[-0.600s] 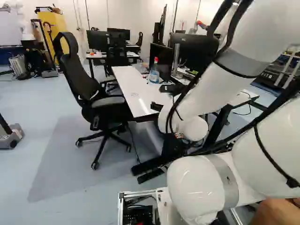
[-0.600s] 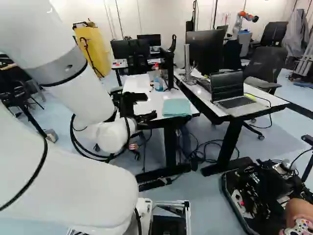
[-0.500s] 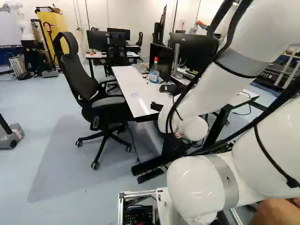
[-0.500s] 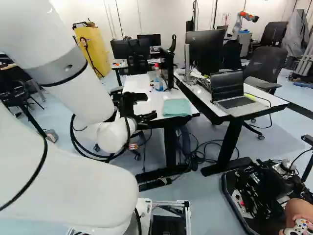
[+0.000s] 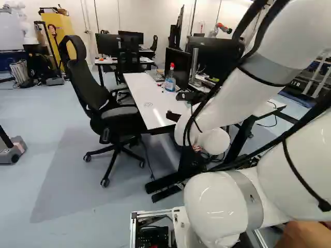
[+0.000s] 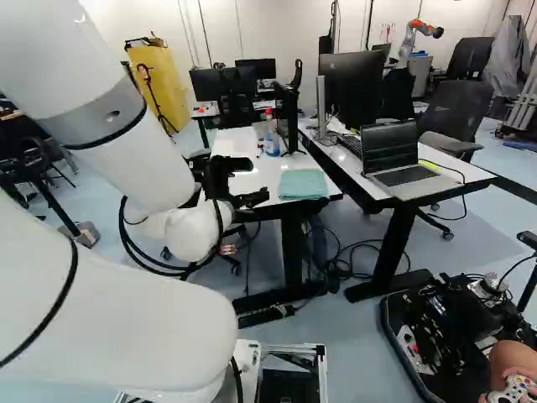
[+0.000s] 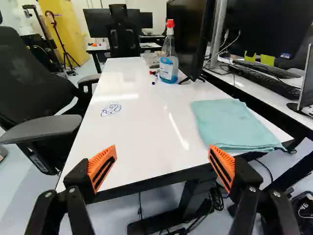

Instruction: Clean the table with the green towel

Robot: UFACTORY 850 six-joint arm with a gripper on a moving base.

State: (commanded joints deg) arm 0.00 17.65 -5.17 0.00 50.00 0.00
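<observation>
Pincer (image 6: 256, 181) open, its two fingers standing wide apart with orange pads (image 7: 101, 167) facing each other; between and beyond them, in the wrist view, runs the near edge of the white table (image 7: 142, 142). The white arm (image 6: 126, 159) reaches forward to it from the foot of the base views.

The green towel (image 7: 232, 125) lies folded on the tabletop, ahead of the pincer and off to one side, close to the table's near edge and well apart from the spray bottle. On the same white surface, ahead of the fingers, is a blue scribble (image 7: 111, 109). Farther along stands the spray bottle (image 7: 168, 63), upright, with a red top and blue liquid inside; a few markers (image 7: 153, 73) lie just beside it, and a black monitor (image 7: 188, 36) stands close by on its other side.

A black office chair (image 5: 88, 85) is drawn up along one long side of the table. Along the opposite side is a second desk (image 6: 461, 175), carrying an open laptop (image 6: 390, 151), a keyboard (image 7: 264, 78) and a large monitor (image 6: 351, 88). Farther back, at the left of the right base view, stands a yellow cabinet (image 6: 164, 84)
</observation>
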